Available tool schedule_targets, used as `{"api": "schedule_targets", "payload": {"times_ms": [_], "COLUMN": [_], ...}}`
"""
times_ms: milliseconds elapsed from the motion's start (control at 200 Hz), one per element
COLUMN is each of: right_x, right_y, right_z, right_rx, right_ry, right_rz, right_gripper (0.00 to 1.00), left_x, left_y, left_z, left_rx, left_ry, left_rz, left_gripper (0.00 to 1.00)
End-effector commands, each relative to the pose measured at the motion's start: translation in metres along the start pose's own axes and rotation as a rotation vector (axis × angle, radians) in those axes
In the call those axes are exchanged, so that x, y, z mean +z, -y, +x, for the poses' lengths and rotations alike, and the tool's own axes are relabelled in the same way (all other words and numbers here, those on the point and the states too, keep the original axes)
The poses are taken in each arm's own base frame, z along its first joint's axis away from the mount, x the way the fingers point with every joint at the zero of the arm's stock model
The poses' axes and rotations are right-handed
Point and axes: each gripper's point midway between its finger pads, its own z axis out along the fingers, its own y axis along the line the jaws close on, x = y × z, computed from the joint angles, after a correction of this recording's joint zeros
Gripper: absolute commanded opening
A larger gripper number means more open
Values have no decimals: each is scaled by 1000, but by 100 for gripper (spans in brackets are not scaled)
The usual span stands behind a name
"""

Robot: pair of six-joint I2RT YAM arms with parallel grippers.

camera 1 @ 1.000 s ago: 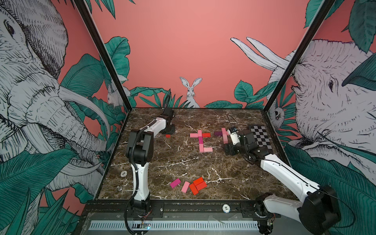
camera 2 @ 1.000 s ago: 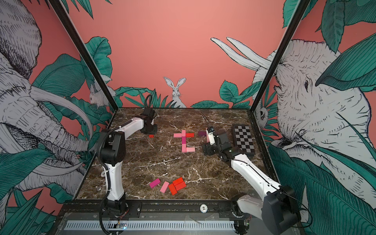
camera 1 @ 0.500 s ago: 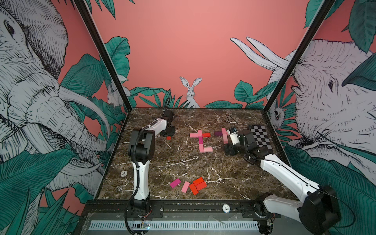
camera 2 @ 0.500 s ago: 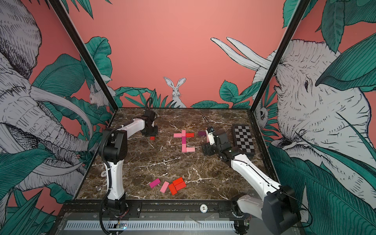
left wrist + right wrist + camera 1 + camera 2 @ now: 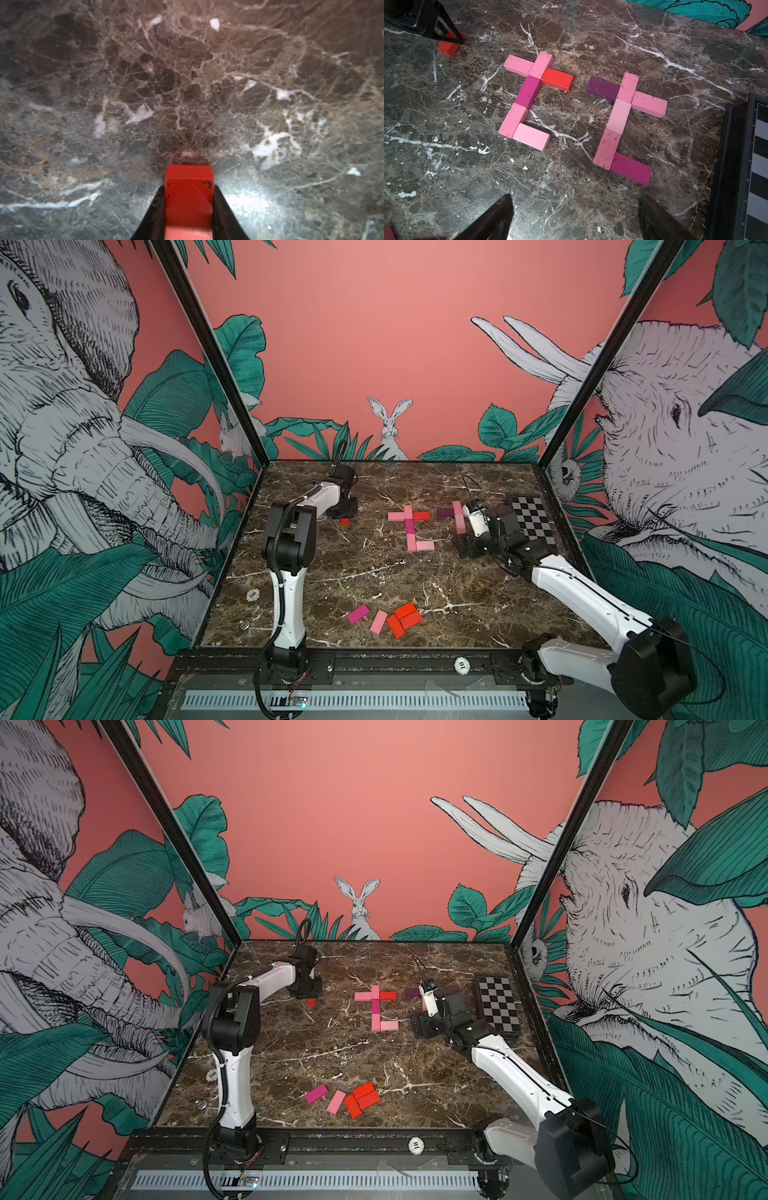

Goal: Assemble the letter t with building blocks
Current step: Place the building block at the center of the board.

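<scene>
We see our left gripper clamping a matte red block, right gripper spread wide, pink-and-magenta block letters flat on bench

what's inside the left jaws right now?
One red block, pinched by the left gripper, over the marble table. Its gripped faces are covered by the jaws; whether its far end touches the marble can't be told.

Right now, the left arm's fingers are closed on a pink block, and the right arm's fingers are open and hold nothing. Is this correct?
One detail is wrong: the block is red, not pink. The left wrist view shows it clamped between the left fingers. The rest is correct: the right fingers are open and hold nothing.
</scene>
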Motion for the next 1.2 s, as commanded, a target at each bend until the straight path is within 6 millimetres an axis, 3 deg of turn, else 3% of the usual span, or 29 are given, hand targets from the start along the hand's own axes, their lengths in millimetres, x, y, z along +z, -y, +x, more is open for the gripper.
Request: {"api": "schedule_targets", "payload": {"times_ms": [0,690,1195], "right_x": [2,2,2], "right_y": [-3,-6,-8], "right_z": [1,1,0], "right_rx": [-1,-8,-12], "right_ry": [7,8,9], "right_rz": [-7,-19,-27], "right_gripper": [91,91,92], "left_x": [4,-4,-11], "left_y": [-1,5,14], "left_z": [7,12,11], "left_rx": [-16,-36,-44], "left_ry": [-32,-36,-35], "left_rz": [8,52,103], "left_gripper": [30,32,40]}}
